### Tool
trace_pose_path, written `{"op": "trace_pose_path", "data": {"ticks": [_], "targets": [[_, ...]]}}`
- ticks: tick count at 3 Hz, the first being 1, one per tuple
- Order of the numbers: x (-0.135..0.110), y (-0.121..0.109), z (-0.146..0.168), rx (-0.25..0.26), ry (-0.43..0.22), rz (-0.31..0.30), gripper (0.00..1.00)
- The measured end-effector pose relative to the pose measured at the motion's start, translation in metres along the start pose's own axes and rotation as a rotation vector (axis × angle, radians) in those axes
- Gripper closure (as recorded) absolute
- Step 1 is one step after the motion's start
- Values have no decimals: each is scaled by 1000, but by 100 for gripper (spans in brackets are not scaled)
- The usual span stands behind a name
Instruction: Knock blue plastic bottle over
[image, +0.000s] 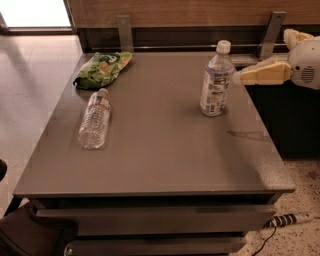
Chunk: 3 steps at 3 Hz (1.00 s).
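The blue plastic bottle (216, 80) stands upright on the right part of the grey table (165, 150). It is clear with a white cap and a white-and-bluish label. My gripper (239, 77) comes in from the right edge, level with the bottle's upper body. Its cream fingertips are right beside the bottle's right side, at or nearly at contact. I cannot tell whether they touch.
A ribbed clear bottle (95, 120) with a narrow red-white label lies on its side at the left. A green snack bag (103, 68) lies at the back left. A wooden wall with metal brackets runs behind the table. A power strip (290, 220) lies on the floor at the lower right.
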<state>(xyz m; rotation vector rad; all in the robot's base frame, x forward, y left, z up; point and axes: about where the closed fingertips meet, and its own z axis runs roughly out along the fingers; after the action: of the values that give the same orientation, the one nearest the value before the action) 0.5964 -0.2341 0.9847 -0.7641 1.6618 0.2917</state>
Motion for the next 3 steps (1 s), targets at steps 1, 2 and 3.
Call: {"op": "trace_pose_path", "data": {"ticks": [1,2,3], "targets": [[28,3,12,14,-26,72,0],[59,15,33,33,-108,165,0],[69,24,46,23,-138,195,0]]}}
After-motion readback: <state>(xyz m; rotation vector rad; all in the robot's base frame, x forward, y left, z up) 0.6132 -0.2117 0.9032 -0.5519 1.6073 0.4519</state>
